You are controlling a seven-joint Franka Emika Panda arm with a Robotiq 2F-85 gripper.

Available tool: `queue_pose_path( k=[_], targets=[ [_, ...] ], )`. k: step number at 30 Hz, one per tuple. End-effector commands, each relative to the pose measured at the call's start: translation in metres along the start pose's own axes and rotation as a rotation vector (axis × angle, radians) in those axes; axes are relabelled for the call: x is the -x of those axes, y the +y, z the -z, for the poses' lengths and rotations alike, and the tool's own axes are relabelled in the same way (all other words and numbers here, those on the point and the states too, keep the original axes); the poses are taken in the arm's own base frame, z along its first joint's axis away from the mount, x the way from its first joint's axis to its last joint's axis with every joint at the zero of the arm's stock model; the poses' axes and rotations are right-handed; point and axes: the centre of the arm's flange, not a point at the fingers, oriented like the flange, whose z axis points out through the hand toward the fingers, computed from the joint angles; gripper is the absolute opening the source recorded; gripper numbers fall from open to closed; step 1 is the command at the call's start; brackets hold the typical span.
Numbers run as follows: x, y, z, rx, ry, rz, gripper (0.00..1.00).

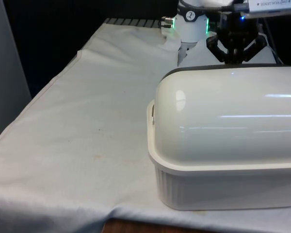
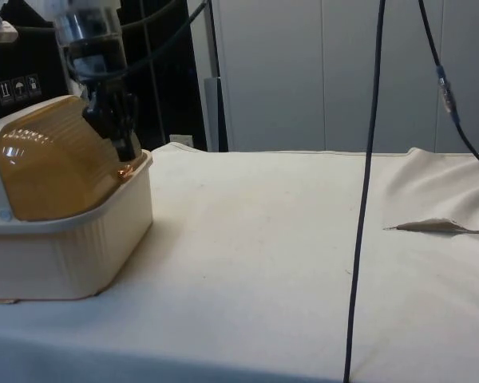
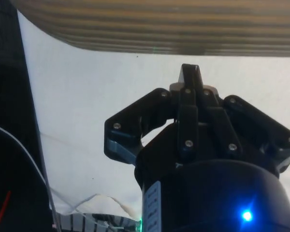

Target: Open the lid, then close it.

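End effector (image 2: 126,148), fingers pressed together, meets the amber lid (image 2: 56,163) at its lower edge. Box (image 1: 223,187) sits at the tabletop's (image 1: 87,145) 3 o'clock in the front view. Steady contact along the lid's arc looks wise.

A table under a white cloth (image 1: 87,121) carries a cream bread box (image 1: 228,189).

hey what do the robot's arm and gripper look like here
The arm is white with green lights at a joint. The gripper is black: angular linkage plates fastened with small silver screws, below a rounded black body. Dark cables run from it in the side view.
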Motion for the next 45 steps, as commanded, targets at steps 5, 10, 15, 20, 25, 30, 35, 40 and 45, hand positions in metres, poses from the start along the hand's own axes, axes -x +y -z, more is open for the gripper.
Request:
queue_pose_path(
  k=[5, 10, 15, 20, 25, 30, 35, 40, 45],
  targets=[
    [0.006, -0.001, 0.002, -0.001, 0.003, 0.002, 0.0],
    [0.02, -0.003, 0.004, 0.002, 0.032, 0.007, 0.0],
    [0.028, -0.004, 0.007, 0.003, 0.048, 0.013, 0.0],
    [0.038, -0.004, 0.008, 0.002, 0.064, 0.018, 0.0],
    [0.038, -0.003, 0.006, 0.001, 0.057, 0.017, 0.01],
    [0.036, -0.003, 0.005, 0.001, 0.052, 0.016, 0.25],
    [0.036, -0.003, 0.006, 0.001, 0.056, 0.017, 0.49],
    [0.034, -0.003, 0.005, 0.0, 0.049, 0.015, 0.74],
    [0.035, -0.003, 0.005, 0.001, 0.053, 0.016, 0.98]
  ],
)
